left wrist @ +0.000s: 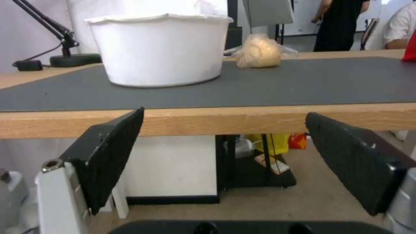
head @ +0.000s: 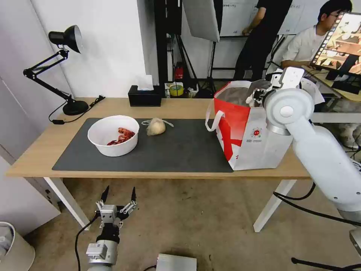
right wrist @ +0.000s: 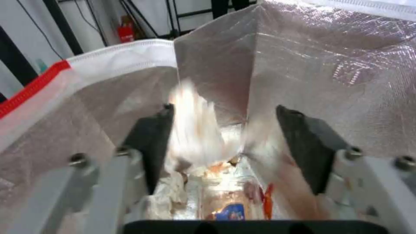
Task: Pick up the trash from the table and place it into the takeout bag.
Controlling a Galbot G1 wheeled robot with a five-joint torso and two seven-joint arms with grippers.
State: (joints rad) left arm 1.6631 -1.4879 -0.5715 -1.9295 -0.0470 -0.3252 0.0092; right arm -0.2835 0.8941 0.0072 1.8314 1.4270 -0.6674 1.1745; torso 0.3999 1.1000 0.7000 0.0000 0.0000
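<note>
Right gripper point(right wrist: 223, 136) is hanging inside the takeout bag point(right wrist: 329, 71), its dark fingers point(right wrist: 149, 143) spread wide apart. A blurred white tissue point(right wrist: 195, 130) is sitting between them, against the near finger. Silver foil lining is surrounding the gripper; the clear tray point(right wrist: 229, 198) with red bits is lying at the bottom.

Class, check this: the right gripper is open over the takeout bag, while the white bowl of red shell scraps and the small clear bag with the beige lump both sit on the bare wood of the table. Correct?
Not quite. The head view shows the white bowl and the small clear bag resting on the dark grey mat, not on bare wood. The rest holds: the right gripper is open inside the mouth of the takeout bag.
</note>
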